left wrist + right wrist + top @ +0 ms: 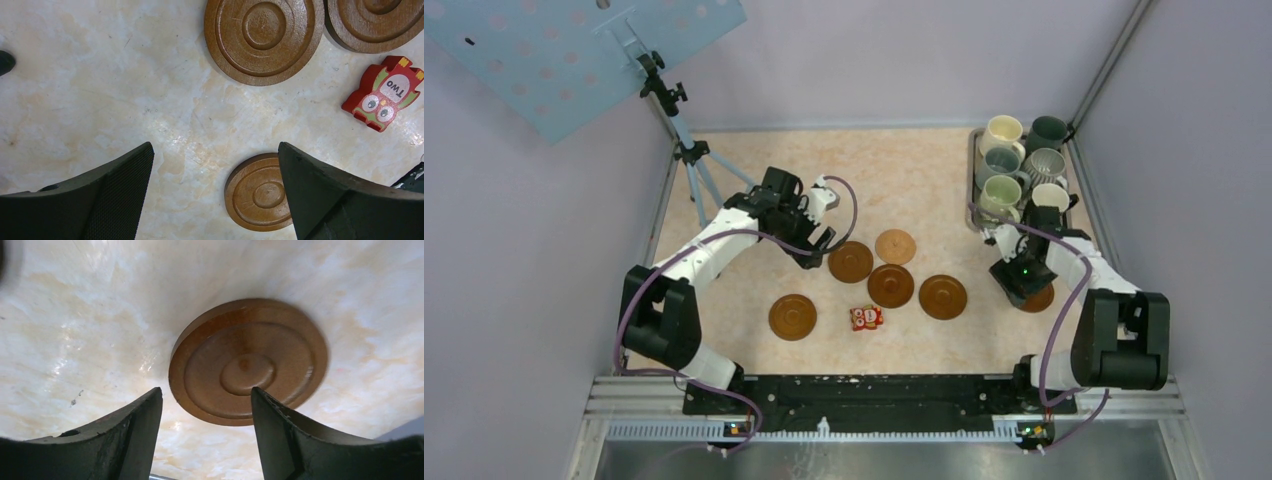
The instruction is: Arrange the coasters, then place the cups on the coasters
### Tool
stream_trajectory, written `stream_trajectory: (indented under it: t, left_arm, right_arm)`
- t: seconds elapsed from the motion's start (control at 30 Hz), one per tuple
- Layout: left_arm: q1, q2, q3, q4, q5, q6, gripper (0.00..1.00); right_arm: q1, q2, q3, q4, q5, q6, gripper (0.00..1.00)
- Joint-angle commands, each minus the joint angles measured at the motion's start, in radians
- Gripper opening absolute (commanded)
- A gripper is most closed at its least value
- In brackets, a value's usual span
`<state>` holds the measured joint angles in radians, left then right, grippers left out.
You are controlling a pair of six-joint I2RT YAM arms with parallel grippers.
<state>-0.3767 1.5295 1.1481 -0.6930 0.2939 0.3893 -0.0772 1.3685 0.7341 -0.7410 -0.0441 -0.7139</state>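
Observation:
Several brown coasters lie flat mid-table: (pixel 792 317), (pixel 851 262), (pixel 895 246), (pixel 891 286), (pixel 943 297). One more coaster (pixel 1040 299) shows partly under my right gripper (pixel 1024 284). In the right wrist view that coaster (pixel 248 360) lies flat just beyond the open right gripper (pixel 206 390), with nothing between the fingers. My left gripper (pixel 816 250) hovers wide open left of the coaster group. In the left wrist view the left gripper (pixel 215 146) is empty, and a coaster (pixel 256 192) sits partly behind its right finger. The cups (pixel 1002 132) stand together at the back right.
A metal tray (pixel 973 170) at the back right holds the cups. A small red owl block (pixel 866 318), (pixel 384 93) lies near the front coasters. A tripod (pixel 686 150) with a perforated blue board stands at the back left. Walls close in both sides.

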Motion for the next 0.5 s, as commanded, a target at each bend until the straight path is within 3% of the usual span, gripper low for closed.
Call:
stream_trajectory:
  t: [0.0, 0.17, 0.47]
  left_arm:
    - [0.000, -0.036, -0.010, 0.030, 0.025, -0.032, 0.99]
    - [0.006, -0.042, -0.017, 0.026, 0.029, -0.041, 0.99]
    - [0.027, -0.032, 0.002, -0.005, 0.030, -0.043, 0.99]
  right_arm:
    - [-0.004, -0.028, 0.164, -0.059, -0.101, 0.001, 0.67]
    - [0.067, -0.006, 0.274, -0.103, -0.184, 0.048, 0.69]
    - [0.256, 0.084, 0.303, -0.020, -0.223, 0.181, 0.71]
